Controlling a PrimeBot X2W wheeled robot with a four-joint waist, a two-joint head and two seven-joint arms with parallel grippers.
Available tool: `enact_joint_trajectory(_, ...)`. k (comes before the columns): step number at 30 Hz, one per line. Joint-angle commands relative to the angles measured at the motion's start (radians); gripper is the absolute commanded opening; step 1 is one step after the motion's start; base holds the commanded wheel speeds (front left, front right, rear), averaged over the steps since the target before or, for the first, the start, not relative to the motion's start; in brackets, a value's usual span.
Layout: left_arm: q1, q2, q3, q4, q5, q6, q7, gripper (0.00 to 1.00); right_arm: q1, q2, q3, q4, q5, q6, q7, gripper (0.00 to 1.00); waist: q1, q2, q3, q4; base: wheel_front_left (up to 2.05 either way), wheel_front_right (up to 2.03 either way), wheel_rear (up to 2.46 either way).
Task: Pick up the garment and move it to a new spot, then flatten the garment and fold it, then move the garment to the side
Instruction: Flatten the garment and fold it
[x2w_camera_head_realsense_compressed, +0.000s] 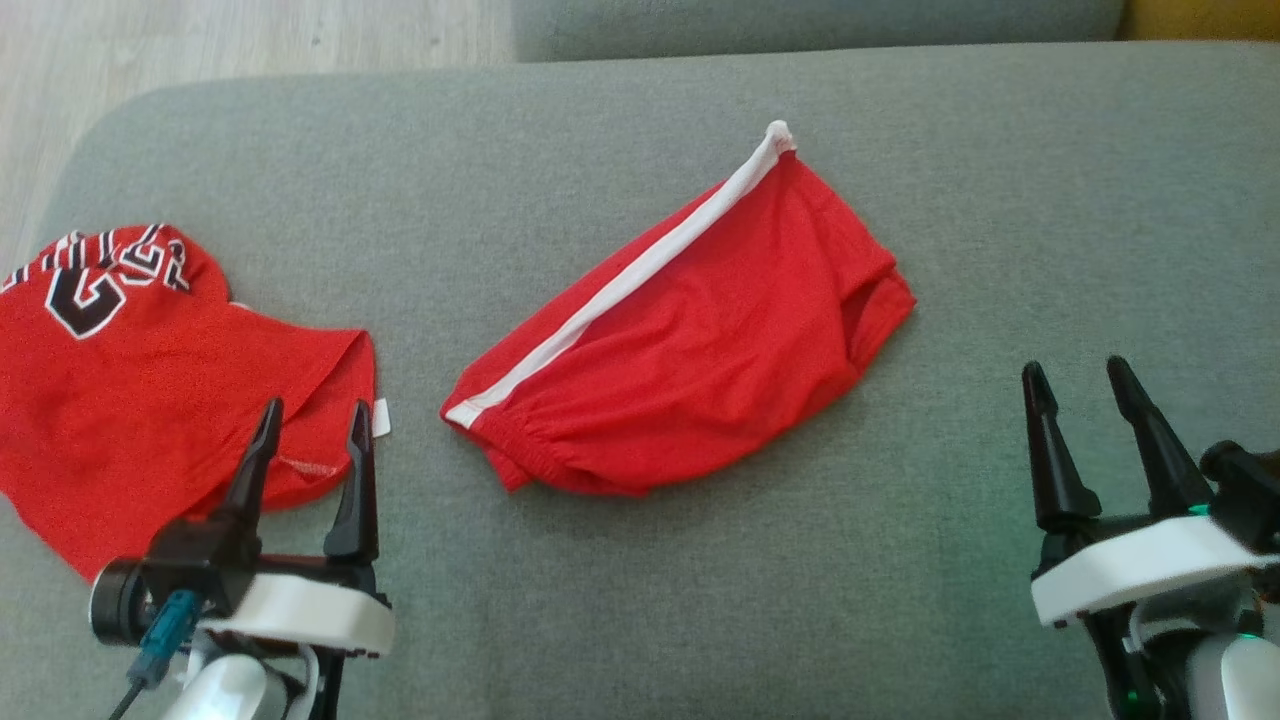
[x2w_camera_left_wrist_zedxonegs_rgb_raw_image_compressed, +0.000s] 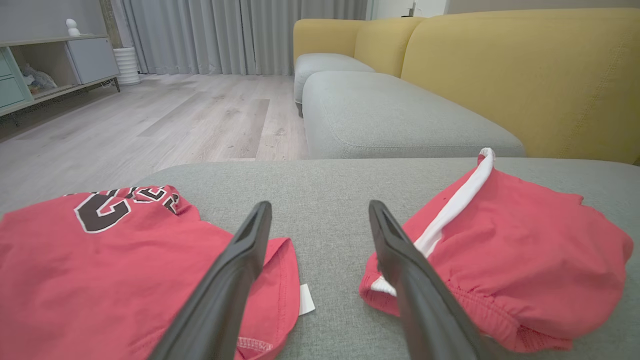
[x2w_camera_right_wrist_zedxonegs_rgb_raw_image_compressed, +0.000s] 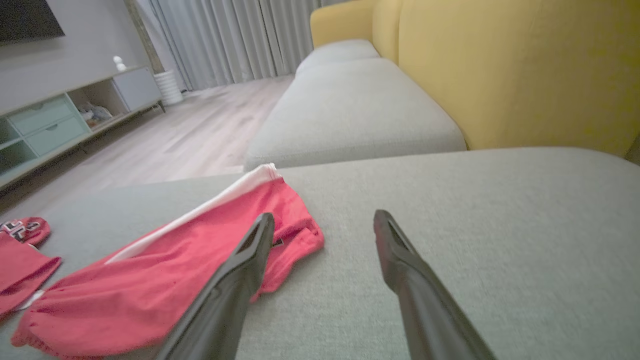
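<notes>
Red shorts (x2w_camera_head_realsense_compressed: 690, 350), white-striped, lie rumpled in the middle of the grey sofa cushion (x2w_camera_head_realsense_compressed: 1000, 200), left pincer (x2w_camera_head_realsense_compressed: 316, 407) and right pincer (x2w_camera_head_realsense_compressed: 1075, 366) both gaping empty either side, so the pick-up looks not yet begun and next calls for a pinch on the waistband (x2w_camera_head_realsense_compressed: 560, 455).

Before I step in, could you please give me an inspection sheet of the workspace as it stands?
Surface: grey cushion, smooth.
Job's things: red shorts with a white side stripe, bunched, mid-cushion, not held.
Clutter: red jersey with black-and-white lettering, at the left edge.
Grippers: left gripper open, by the jersey's near edge; right gripper open, right of the shorts, apart from them.
Cables: cable with teal plug at the left wrist.
Surroundings: yellow sofa back, wood floor, grey curtains, shelf unit.
</notes>
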Motion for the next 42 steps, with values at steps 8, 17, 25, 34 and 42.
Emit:
enact_joint_trajectory(8,-0.108,0.006,0.032,-0.034,0.007,-0.007,-0.015,1.00,-0.191,-0.063,0.017,0.152,0.034,-0.001,0.045,1.00,0.0000,-0.0001,0.071,0.050,0.00,0.00,0.00)
enact_joint_trajectory(17,-0.195,-0.053,0.000,0.017,0.012,-0.043,-0.041,1.00,-0.456,-0.122,0.093,0.481,0.083,-0.001,0.071,1.00,0.0000,-0.0001,0.138,0.122,0.00,0.00,0.00)
enact_joint_trajectory(25,-0.229,-0.088,-0.014,0.070,0.014,-0.068,-0.064,1.00,-0.594,-0.152,0.133,0.741,0.095,-0.001,0.149,1.00,0.0000,-0.0001,0.150,0.152,0.00,0.00,0.00)
enact_joint_trajectory(34,-0.223,-0.095,-0.005,0.095,0.010,-0.072,-0.077,1.00,-0.600,-0.148,0.174,0.768,0.152,-0.001,0.256,0.00,0.0000,-0.0001,0.135,0.137,0.00,0.00,0.00)
enact_joint_trajectory(42,-0.191,-0.089,0.003,0.089,0.007,-0.058,-0.082,1.00,-0.462,-0.117,0.073,0.618,0.159,-0.001,0.161,0.00,0.0000,-0.0001,0.094,0.099,0.00,0.00,0.00)
